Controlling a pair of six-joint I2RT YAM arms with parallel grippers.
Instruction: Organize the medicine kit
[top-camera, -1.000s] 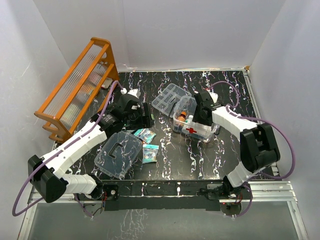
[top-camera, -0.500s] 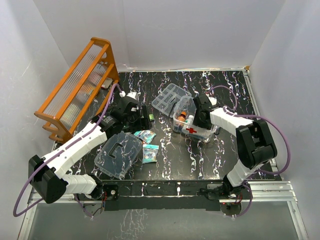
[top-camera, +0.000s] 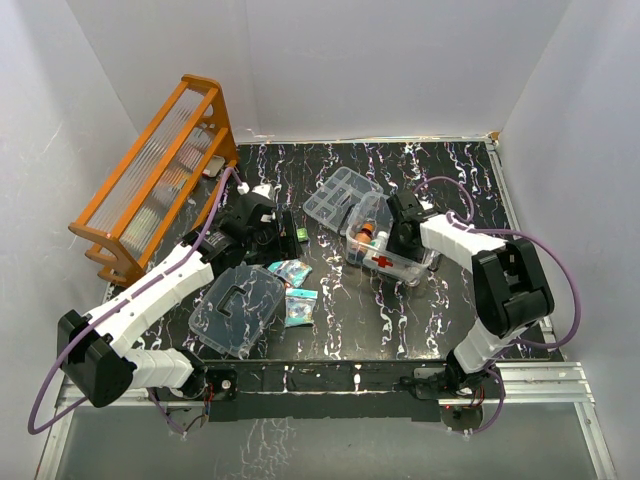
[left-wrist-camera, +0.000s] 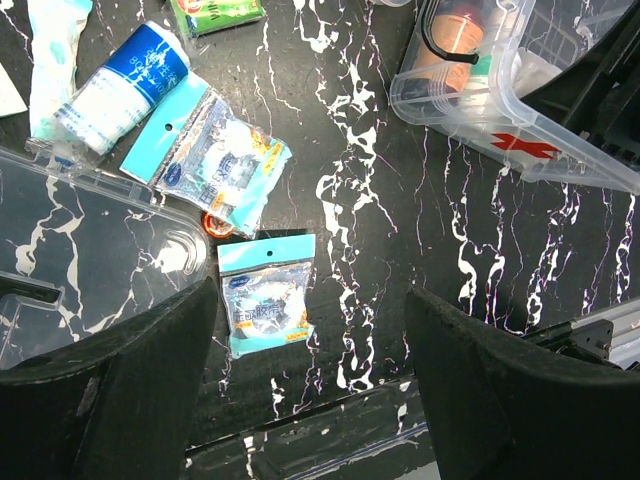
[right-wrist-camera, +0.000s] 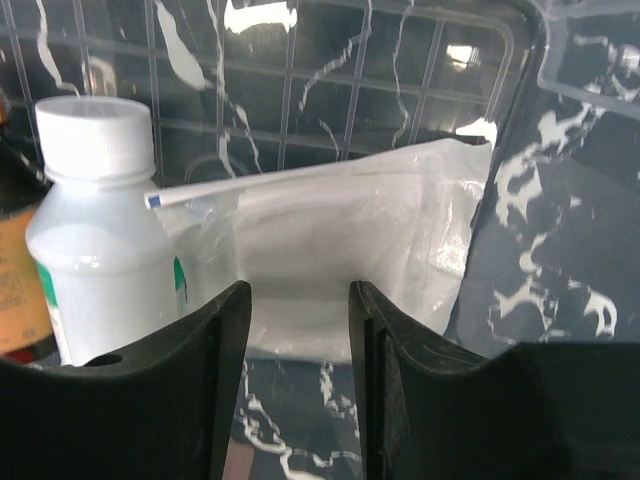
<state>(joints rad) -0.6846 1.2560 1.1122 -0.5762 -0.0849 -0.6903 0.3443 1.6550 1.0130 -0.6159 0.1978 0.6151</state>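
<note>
Jaws of left gripper (left-wrist-camera: 310, 300) wide apart, empty; those of right gripper (right-wrist-camera: 298, 295) part-open over white packet (right-wrist-camera: 330, 230) in clear box (right-wrist-camera: 480, 60), contact indiscernible.

A red cross (left-wrist-camera: 527, 147) is printed on the side wall of the clear box (left-wrist-camera: 450, 110), toward 2 o'clock in the left wrist view. Print on the teal packet (left-wrist-camera: 265, 295) at 6 o'clock, the blue-and-white bottle (left-wrist-camera: 125, 85) at 10 o'clock and the green packet (left-wrist-camera: 215, 12) at 11 o'clock is too small to read.

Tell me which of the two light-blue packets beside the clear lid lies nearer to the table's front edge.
The light-blue plastic packet lying alone on the black marbled table; the other packet lies farther back, next to a small white-and-blue bottle.
</note>
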